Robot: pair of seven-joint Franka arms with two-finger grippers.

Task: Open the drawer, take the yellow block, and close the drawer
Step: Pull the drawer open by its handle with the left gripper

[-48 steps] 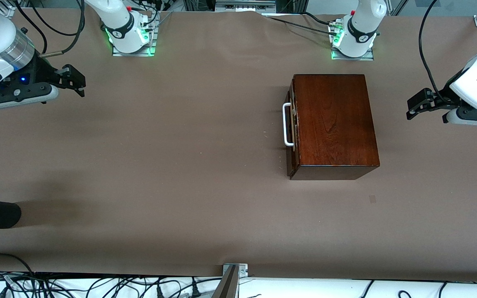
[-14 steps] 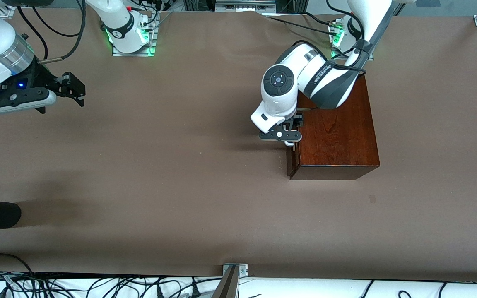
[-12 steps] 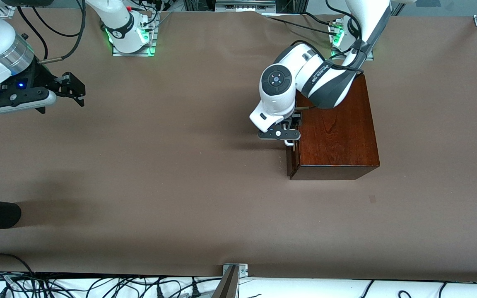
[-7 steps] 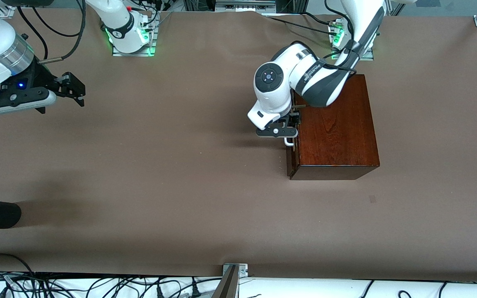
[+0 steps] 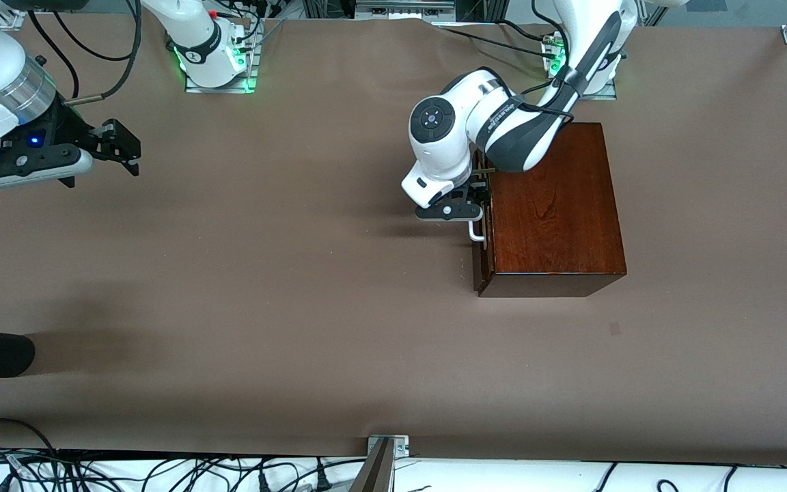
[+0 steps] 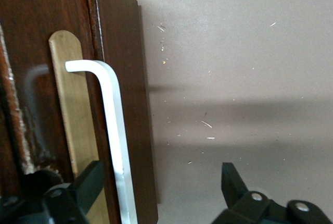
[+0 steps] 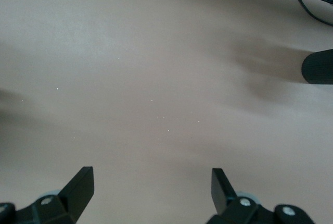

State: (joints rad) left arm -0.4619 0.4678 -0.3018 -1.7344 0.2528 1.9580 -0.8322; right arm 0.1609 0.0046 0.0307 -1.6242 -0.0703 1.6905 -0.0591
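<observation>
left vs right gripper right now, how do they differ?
The left gripper is down at the dark wooden drawer, its fingers straddling the white bar handle; the right gripper waits over bare brown table at its own end, near nothing. Both are open and hold nothing.

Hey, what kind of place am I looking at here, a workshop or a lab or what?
Most likely a robotics lab. Two arms are bolted to a paper-covered table, cables run along its edge, and the only prop is a wooden box with a drawer. The left pincer is at its handle.
</observation>
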